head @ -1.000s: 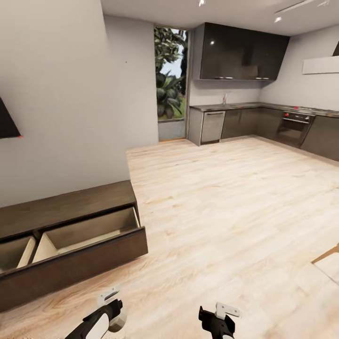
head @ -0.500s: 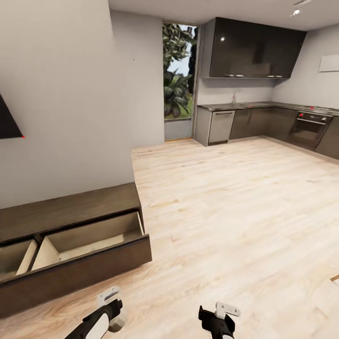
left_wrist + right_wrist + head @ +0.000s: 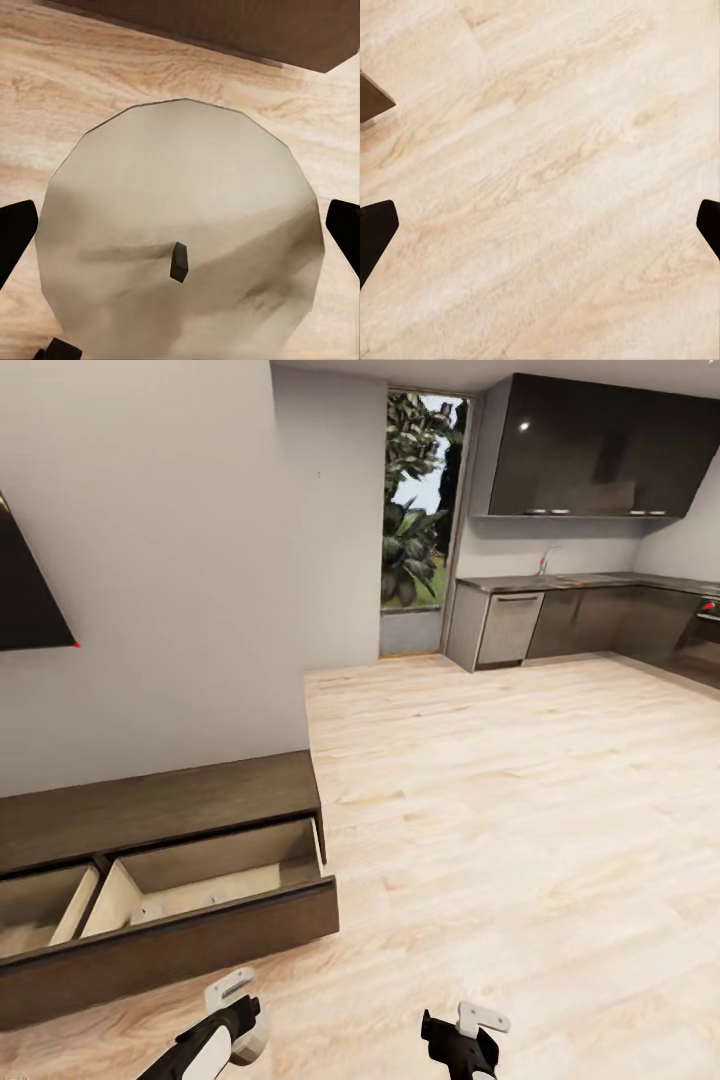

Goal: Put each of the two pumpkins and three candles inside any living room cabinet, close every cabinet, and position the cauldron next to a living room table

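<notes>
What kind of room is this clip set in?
Most likely a simulated open-plan home: a living area with a low dark cabinet, its drawers open, running into a kitchen with dark cupboards, over pale wood flooring. The left gripper holds a candle.

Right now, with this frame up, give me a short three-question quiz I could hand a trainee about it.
1. True or false: the drawer of the cabinet is shut.
2. What do the left fingers hold? A pumpkin, B candle, C nothing.
3. Fill in: the right fingers are spread over bare wooden ____.
Key: 1 false, it stands open; 2 B; 3 floor.
</notes>
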{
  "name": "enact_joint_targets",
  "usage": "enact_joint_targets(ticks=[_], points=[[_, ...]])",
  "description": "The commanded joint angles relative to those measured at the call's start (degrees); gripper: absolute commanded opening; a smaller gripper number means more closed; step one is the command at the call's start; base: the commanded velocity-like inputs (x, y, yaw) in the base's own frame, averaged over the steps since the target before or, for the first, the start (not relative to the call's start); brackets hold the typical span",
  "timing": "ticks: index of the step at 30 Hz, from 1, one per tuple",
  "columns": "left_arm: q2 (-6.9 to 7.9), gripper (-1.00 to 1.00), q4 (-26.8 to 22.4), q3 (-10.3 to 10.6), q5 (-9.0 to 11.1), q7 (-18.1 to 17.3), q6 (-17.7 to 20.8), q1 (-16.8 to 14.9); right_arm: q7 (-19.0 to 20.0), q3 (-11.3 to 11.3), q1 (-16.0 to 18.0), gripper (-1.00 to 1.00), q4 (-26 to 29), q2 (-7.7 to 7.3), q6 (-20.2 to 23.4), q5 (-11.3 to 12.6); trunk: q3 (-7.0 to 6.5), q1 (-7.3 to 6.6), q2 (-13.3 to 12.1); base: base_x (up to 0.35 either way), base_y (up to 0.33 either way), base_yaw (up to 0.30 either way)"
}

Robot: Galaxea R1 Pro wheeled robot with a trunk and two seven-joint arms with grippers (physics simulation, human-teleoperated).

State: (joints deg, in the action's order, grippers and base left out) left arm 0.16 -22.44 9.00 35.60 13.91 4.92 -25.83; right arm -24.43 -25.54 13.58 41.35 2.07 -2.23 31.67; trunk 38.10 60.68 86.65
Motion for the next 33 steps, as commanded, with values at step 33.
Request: enact_joint_targets(ticks=[33], points=[[0.02,-1.00,-0.1,0.2,0.2,0.4,0.3,0.0,-0.4,-0.3,0.0,1.00,0.0,-0.05,-0.2,0.6,2.32,0.02,0.0,0.106,-0.005,0.195]])
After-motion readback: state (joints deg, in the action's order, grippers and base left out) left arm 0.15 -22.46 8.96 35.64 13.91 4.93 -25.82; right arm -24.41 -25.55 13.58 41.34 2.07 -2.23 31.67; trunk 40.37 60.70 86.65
